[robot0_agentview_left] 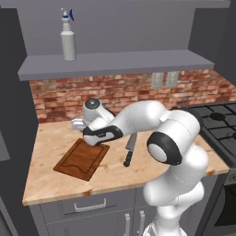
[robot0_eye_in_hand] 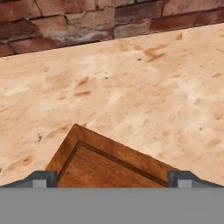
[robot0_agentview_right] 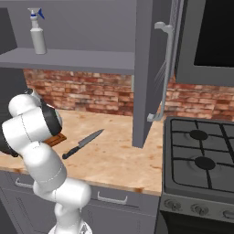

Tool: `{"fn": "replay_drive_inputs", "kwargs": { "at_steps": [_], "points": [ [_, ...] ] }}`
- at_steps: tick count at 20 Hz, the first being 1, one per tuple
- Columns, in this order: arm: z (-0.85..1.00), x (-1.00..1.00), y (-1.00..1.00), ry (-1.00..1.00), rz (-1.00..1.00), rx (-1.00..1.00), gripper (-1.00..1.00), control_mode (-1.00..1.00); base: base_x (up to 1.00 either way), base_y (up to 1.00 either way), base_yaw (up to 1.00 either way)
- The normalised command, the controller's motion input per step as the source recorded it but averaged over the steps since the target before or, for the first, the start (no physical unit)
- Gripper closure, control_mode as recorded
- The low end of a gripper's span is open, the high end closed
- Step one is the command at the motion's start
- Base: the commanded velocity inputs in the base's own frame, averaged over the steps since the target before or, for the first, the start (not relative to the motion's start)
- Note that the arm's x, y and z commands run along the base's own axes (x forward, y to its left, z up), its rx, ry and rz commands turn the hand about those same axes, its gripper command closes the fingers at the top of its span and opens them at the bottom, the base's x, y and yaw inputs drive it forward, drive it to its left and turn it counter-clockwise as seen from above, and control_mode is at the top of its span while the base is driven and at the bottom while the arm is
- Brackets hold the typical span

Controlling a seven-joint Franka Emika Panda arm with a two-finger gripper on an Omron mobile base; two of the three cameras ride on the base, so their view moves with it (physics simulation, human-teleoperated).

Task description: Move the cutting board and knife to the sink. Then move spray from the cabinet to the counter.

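The dark reddish-brown cutting board [robot0_agentview_left: 80, 159] lies on the beige counter [robot0_agentview_left: 55, 179], its far corner also in the hand view [robot0_eye_in_hand: 109, 164]. My gripper [robot0_agentview_left: 86, 139] hovers over that far corner, open, with nothing between the fingertips [robot0_eye_in_hand: 41, 178]. The knife [robot0_agentview_left: 130, 150] lies just right of the board, blade toward the brick wall; it also shows in the right base view [robot0_agentview_right: 82, 143]. The spray [robot0_agentview_left: 68, 39] stands upright on the grey cabinet shelf [robot0_agentview_left: 115, 62], at the left end. The cabinet door [robot0_agentview_right: 151, 68] stands open. The sink is out of view.
A black gas stove [robot0_agentview_right: 201, 155] adjoins the counter on the right. The brick backsplash [robot0_eye_in_hand: 87, 22] runs behind the counter. The open door's long bar handle [robot0_agentview_right: 164, 68] hangs over the counter's right part. Grey drawer fronts [robot0_agentview_left: 90, 205] sit below the counter edge.
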Motion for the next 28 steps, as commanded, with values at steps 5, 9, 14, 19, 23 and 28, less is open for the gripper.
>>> {"fn": "replay_drive_inputs", "kwargs": {
  "at_steps": [5,9,14,19,23,28],
  "points": [
    [-0.06,0.06,0.01,0.00,0.00,0.00,-1.00,-1.00,0.00,0.00,0.00],
    [-0.13,0.01,0.00,0.00,0.00,0.00,-1.00,-1.00,0.00,0.00,0.00],
    [-0.19,0.03,0.00,0.00,0.00,0.00,-1.00,-1.00,0.00,0.00,0.00],
    [-0.17,0.08,0.00,0.00,0.00,0.01,-1.00,-1.00,0.00,0.00,0.00],
    [-0.12,0.14,0.00,0.00,0.00,0.03,-1.00,-1.00,0.00,0.00,0.00],
    [-0.13,0.16,0.00,0.00,0.00,0.03,-1.00,-1.00,0.00,0.00,0.00]
  ]
}}
